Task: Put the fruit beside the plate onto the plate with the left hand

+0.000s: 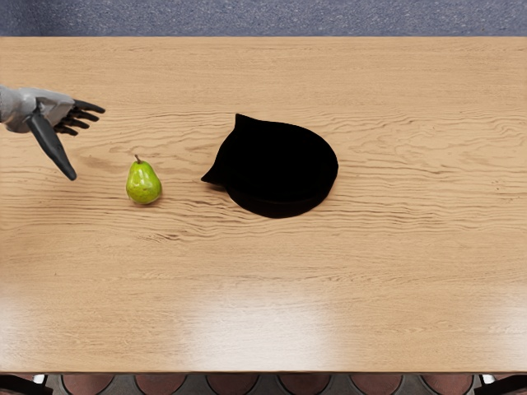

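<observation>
A green pear (pixel 143 183) stands upright on the wooden table, left of a black plate (pixel 277 166) with two pointed corners on its left side. The plate holds nothing. My left hand (pixel 64 130) comes in from the left edge and hovers up and to the left of the pear, apart from it. Its fingers are spread and its thumb points down toward the table; it holds nothing. The right arm does not show.
The wooden table (pixel 370 271) fills most of the view, its far edge along the top and its near edge along the bottom. Glare lies on the front part of the tabletop.
</observation>
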You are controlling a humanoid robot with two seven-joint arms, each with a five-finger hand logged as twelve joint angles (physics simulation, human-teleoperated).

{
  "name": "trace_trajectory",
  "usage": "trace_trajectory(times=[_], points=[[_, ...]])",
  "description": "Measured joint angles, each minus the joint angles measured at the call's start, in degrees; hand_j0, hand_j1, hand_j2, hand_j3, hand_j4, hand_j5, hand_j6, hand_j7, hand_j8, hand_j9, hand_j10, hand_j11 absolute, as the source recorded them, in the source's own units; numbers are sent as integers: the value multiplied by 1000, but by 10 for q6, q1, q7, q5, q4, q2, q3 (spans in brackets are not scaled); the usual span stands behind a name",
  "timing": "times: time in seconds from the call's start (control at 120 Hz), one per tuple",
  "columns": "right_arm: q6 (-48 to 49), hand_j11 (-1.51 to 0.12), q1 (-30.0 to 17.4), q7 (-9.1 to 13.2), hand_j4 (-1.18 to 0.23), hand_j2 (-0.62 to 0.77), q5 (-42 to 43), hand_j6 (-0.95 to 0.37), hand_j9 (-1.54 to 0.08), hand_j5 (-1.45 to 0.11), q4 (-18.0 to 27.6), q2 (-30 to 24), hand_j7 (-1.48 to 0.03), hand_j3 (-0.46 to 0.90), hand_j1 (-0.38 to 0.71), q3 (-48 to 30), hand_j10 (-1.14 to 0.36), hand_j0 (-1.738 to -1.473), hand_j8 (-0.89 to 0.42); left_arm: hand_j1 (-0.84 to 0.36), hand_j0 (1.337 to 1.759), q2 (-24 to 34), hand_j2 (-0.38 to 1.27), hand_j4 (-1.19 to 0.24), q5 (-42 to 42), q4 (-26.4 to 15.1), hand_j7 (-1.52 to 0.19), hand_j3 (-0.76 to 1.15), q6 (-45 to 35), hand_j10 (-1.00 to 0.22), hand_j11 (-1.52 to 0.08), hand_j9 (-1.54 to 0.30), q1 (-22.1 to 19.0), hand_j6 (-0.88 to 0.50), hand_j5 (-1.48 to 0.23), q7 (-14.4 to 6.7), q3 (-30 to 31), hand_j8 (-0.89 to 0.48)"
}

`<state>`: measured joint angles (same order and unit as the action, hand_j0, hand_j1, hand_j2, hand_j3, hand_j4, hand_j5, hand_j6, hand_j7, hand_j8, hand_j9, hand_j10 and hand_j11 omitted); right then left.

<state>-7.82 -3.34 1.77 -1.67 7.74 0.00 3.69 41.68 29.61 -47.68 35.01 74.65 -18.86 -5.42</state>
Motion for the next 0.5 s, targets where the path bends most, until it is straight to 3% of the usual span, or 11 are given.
trace_trajectory(times=[0.125,0.283,0.5], points=[[0,-38,0,0,-30,-6,0,-30,-38,-38,0,0,-38,0,-314,0,-30,-1658,-30,349,1658,5,0,-3,-35,-39,0,0,0,-2,0,0,13,-3,0,-6,52,-3],[0,-38,0,0,-30,-6,0,-30,-38,-38,0,0,-38,0,-314,0,-30,-1658,-30,349,1658,-1,0,-3,-54,-74,0,0,0,-2,0,0,27,-4,0,-9,74,-3],[0,-38,0,0,-30,-6,0,-30,-38,-38,0,0,-38,0,-314,0,-30,-1658,-30,349,1658,-41,0,-3,-53,-88,0,0,0,-2,0,0,66,-3,0,-9,87,-3]])
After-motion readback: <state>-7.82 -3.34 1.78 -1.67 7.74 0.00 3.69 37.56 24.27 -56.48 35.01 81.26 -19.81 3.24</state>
